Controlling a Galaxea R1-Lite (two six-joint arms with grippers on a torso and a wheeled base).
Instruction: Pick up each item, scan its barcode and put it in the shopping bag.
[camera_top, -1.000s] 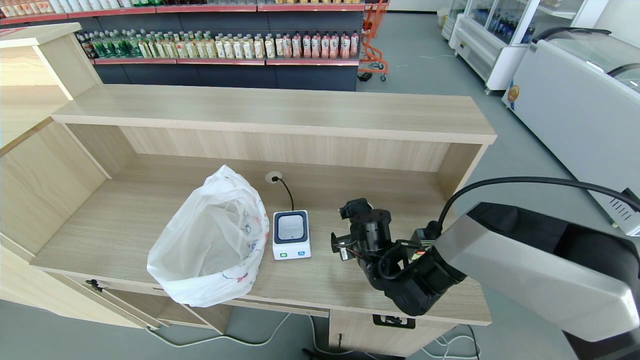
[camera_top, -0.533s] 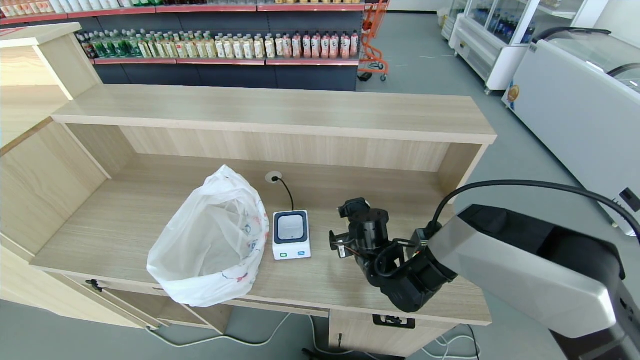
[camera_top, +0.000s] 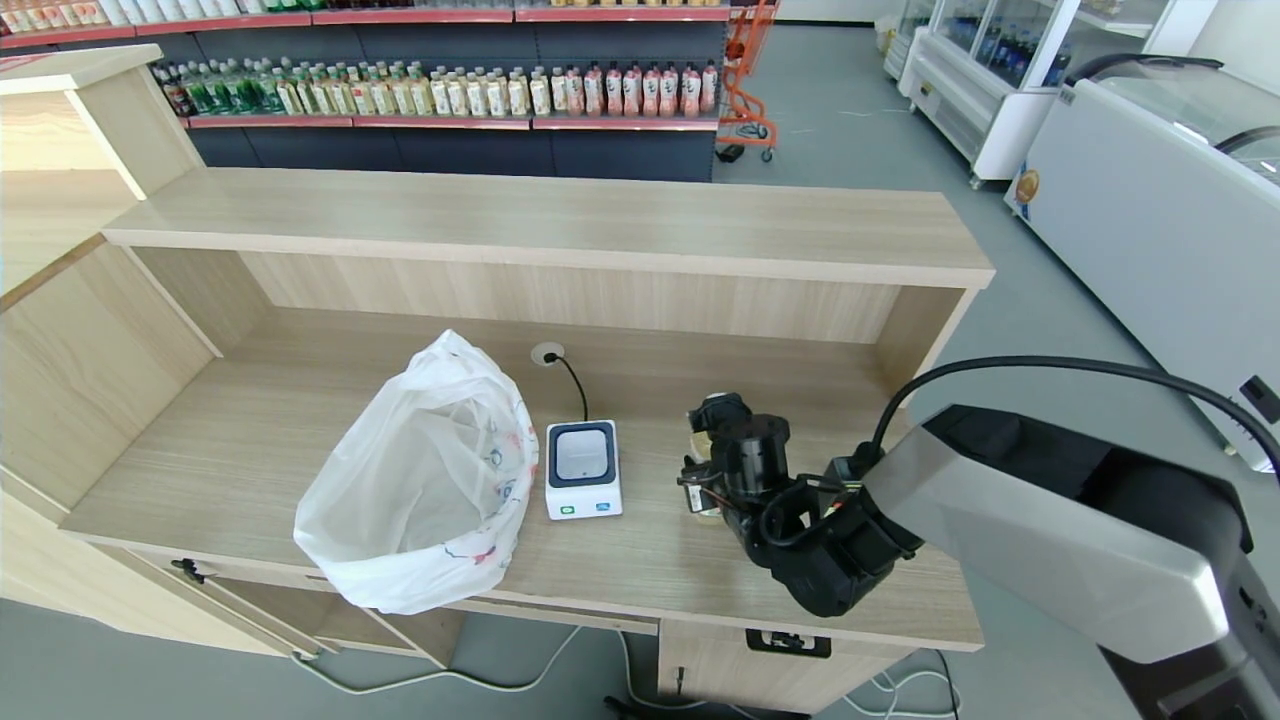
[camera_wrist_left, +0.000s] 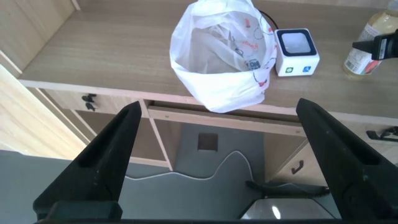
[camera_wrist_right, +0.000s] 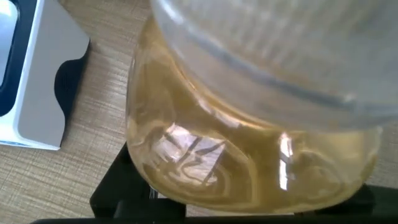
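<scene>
My right pincer (camera_top: 704, 450) is closed around the bottle (camera_wrist_right: 249, 143). In the right wrist view its dark fingers (camera_wrist_right: 118, 193) lie against the lower sides of the bottle, and the clear wall with amber liquid inside sits right up close. The bottle stands upright on the wooden counter (camera_top: 250, 440), just to the right of the white scanner (camera_top: 583, 468). From my head I can see only pale slivers of the bottle past the pincer's black body. I cannot tell whether its base is touching the wood or just off it.

My left pincer (camera_wrist_left: 219, 109) is spread wide with nothing between its two dark fingers (camera_wrist_left: 93, 168). It hangs out in front of the counter's near edge, above the level of the top, and touches nothing.

The shopping bag (camera_top: 425, 480) is a white plastic one, standing open-mouthed on the counter. It is just to the left of the scanner, and its lower part bulges over the front edge. The scanner's glass window faces up, and a black cable (camera_top: 572, 380) runs from its back to a hole in the counter.
</scene>
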